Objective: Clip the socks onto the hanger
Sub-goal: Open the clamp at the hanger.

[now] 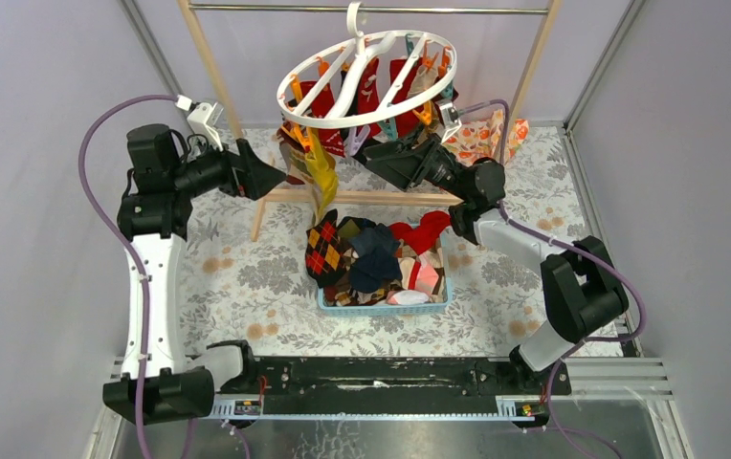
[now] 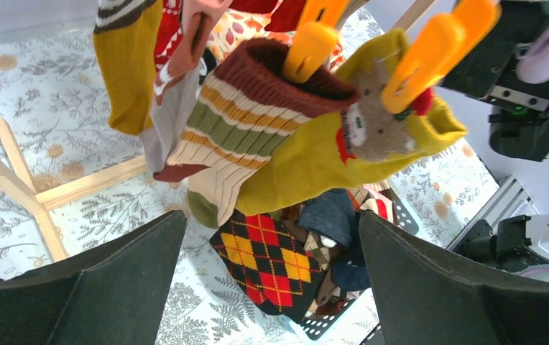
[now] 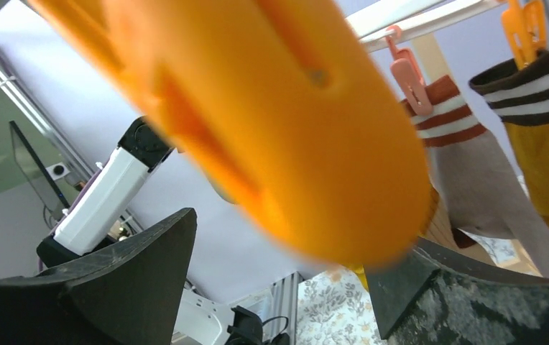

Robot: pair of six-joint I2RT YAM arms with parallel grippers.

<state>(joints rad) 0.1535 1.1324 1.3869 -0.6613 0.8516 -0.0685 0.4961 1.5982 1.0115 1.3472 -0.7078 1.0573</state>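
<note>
The white oval hanger (image 1: 366,81) hangs from the rod with several socks clipped under it. In the left wrist view a yellow bear sock (image 2: 329,154) and a striped sock (image 2: 236,129) hang from orange clips (image 2: 307,47). My left gripper (image 1: 278,178) is open and empty just left of these socks; it also shows in the left wrist view (image 2: 271,219), above a red-and-yellow argyle sock (image 2: 271,259) in the basket. My right gripper (image 1: 364,153) is open under the hanger's right side. In the right wrist view (image 3: 293,244) a blurred orange clip (image 3: 271,122) hangs close above its open jaws.
A blue basket (image 1: 386,308) heaped with loose socks sits on the floral table cover below the hanger. The wooden rack's legs (image 1: 210,67) and base bar (image 1: 362,196) stand behind it. An orange-and-white floral cloth (image 1: 481,139) lies at the back right.
</note>
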